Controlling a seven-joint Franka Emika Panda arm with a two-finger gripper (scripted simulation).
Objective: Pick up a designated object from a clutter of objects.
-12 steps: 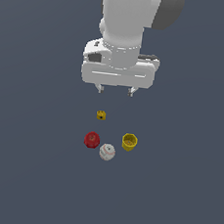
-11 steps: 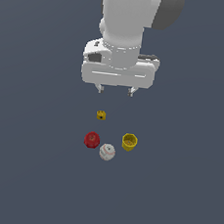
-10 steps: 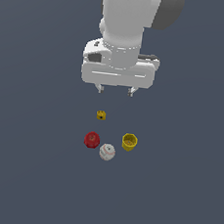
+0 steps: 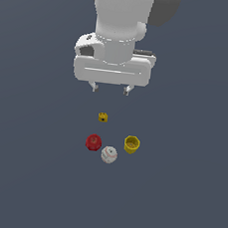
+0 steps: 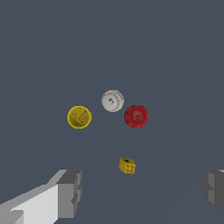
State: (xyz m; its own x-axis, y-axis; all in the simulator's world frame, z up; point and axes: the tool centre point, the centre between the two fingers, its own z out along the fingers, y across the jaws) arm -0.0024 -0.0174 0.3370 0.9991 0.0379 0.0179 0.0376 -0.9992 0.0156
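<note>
White gripper (image 4: 110, 89) hangs above the floor w/ fingers (image 5: 70, 192) wide apart, nothing between them. Nearest below: tiny yellow block (image 4: 103, 117) w/ dark holes. Farther out, baseball (image 4: 109, 154), white w/ red stitching, lies on grey floor (image 4: 177, 193) btw red faceted ball (image 4: 93, 142) (exterior view's left, just beside) and yellow cup (image 4: 131, 144) (exterior view's right, near, not touching).

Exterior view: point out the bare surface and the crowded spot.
Crowded: the baseball sits tight between the red piece and the yellow cup, with the small yellow block apart behind. Bare surface surrounds this cluster on every side. The open fingers hang above.
</note>
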